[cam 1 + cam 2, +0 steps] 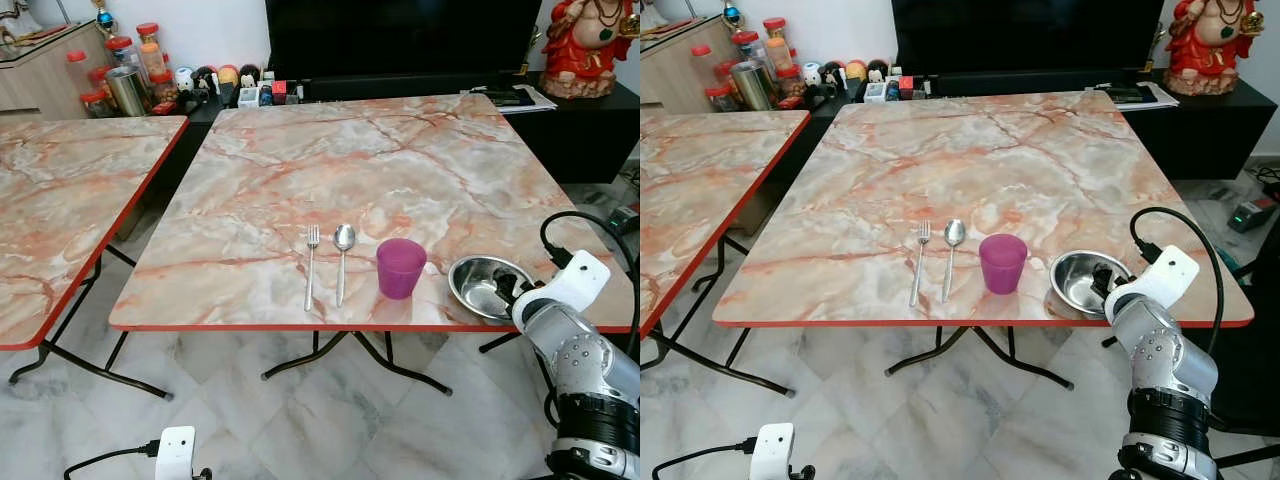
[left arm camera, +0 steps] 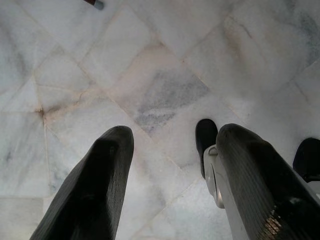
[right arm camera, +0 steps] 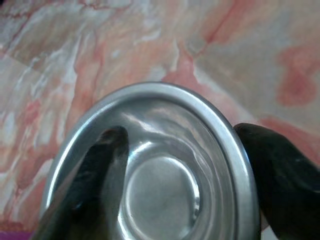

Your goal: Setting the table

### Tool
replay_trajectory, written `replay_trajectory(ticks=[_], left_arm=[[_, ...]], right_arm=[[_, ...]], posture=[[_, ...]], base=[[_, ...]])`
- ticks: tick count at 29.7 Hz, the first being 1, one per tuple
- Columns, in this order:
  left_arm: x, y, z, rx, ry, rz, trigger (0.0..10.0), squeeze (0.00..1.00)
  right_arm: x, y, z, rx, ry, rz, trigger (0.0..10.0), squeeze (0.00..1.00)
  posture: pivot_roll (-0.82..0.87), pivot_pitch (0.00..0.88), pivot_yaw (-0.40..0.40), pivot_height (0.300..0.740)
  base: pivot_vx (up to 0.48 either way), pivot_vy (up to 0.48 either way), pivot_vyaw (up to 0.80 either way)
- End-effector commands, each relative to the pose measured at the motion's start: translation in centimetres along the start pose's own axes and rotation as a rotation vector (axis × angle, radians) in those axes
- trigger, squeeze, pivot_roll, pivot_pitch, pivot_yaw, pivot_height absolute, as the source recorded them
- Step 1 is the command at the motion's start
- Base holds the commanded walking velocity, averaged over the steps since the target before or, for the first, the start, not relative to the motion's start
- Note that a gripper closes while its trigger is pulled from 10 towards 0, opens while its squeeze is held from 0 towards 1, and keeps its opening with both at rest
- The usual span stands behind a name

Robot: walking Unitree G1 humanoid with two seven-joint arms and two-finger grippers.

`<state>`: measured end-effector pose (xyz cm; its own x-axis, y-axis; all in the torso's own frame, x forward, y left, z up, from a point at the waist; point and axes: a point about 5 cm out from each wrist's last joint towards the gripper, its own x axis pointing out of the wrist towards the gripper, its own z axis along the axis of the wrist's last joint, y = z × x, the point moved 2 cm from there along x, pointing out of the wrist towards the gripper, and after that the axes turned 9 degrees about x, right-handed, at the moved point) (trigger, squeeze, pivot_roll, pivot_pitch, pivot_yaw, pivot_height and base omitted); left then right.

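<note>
A steel bowl rests on the marble table near its front right corner. My right gripper is open and straddles the bowl's near rim. One finger sits inside the bowl and the other finger is outside it. To the left of the bowl stand a purple cup, a spoon and a fork, side by side near the front edge. My left gripper hangs open low over the floor, holding nothing.
A second marble table stands to the left across a narrow gap. Behind are a dark TV cabinet with a red statue, and jars and small figures. A black cable loops by my right arm.
</note>
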<state>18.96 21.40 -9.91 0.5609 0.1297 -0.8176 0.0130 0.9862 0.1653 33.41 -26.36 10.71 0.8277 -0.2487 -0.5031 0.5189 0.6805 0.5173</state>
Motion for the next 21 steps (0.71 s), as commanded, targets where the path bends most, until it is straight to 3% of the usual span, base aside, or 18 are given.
replay_trajectory(ticks=[1, 21], left_arm=[[0.0, 0.38, -0.09, -0.004, 0.01, 0.01, 10.0, 0.0], [0.09, -0.26, 0.13, -0.006, 0.022, 0.003, 10.0, 0.0]], right_arm=[[0.07, 0.67, 0.35, 0.012, -0.013, 0.017, 0.0, 0.0], [0.24, 0.71, -0.2, 0.017, -0.003, 0.012, 0.0, 0.0]], posture=[[-0.08, 0.0, 0.068, 0.74], [-0.08, 0.0, 0.069, 0.74]], base=[[0.0, 0.0, 0.0], [0.0, 0.0, 0.0]])
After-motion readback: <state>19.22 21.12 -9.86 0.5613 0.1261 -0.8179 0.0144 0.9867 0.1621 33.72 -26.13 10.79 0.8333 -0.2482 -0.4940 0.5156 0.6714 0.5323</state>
